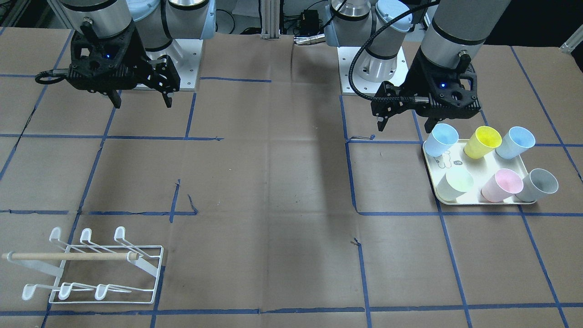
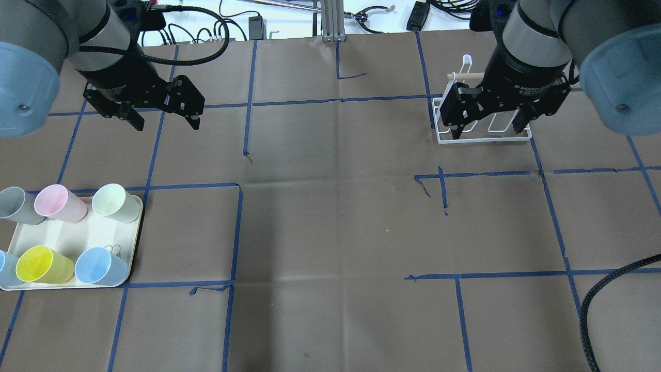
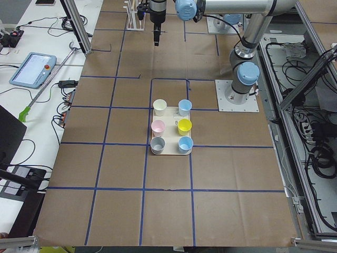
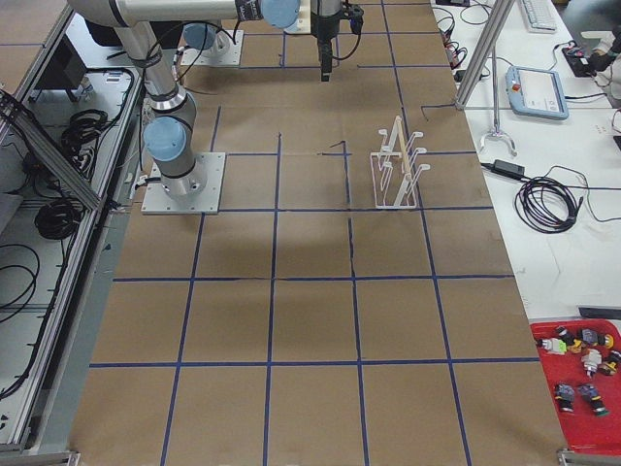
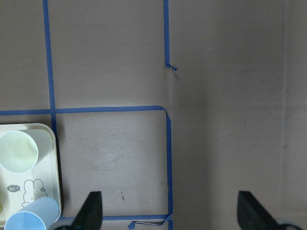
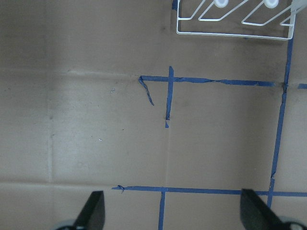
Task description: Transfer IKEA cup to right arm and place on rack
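Six cups stand mouth-up in two rows of three on a cream tray (image 2: 67, 232), which from overhead lies at about 8 o'clock on the table (image 2: 330, 232). One row holds the grey cup (image 1: 539, 184), pink cup (image 1: 502, 184) and pale green cup (image 1: 455, 183). The other holds a yellow cup (image 1: 483, 142) between two pale blue cups (image 1: 444, 140). No cup is held by either gripper.

We see the left gripper (image 2: 166, 121) hanging above the paper at about 10 o'clock in the overhead view, its fingers spread wide with nothing between them. In its wrist view the tray's corner sits at 8 o'clock, just beside one fingertip (image 5: 91, 211), with the pale green cup and one blue cup on it.

We find the right gripper (image 2: 486, 129) at about 2 o'clock overhead, its fingers also wide apart and empty. The white wire rack (image 1: 119, 233), with a wooden dowel (image 1: 68, 256) across it, rests on the table on the right arm's side. It shows at 12 to 1 o'clock in the right wrist view. Blue tape lines (image 2: 237, 232) cross the brown paper between the tray and the rack, which are well apart.
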Motion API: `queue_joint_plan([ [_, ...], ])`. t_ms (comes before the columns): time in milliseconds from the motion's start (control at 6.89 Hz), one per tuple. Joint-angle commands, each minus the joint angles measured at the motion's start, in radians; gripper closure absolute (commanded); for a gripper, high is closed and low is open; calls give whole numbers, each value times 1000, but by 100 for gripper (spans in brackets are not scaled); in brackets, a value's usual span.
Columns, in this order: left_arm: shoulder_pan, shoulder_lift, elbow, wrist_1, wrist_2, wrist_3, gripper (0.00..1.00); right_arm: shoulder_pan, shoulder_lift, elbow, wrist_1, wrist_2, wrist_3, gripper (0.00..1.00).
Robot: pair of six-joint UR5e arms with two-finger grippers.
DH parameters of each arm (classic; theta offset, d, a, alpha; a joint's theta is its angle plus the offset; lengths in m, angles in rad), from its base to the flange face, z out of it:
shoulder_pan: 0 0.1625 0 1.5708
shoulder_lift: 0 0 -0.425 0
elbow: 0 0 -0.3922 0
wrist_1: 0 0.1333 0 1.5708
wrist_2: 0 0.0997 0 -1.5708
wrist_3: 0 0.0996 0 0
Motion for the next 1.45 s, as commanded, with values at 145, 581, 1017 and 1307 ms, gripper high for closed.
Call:
queue_joint_plan([
  [145, 10, -8, -12, -6, 3, 12, 0, 0, 1, 0, 0, 0, 1, 0],
  [581, 141, 10, -59, -6, 9, 180, 0, 0, 1, 0, 2, 0, 0, 0],
  [1017, 378, 34, -156, 24, 2, 387, 1, 0, 0, 0, 2, 0, 1, 0],
  [1307, 443, 26, -167, 66, -5, 442, 1, 0, 1, 0, 2, 0, 1, 0],
])
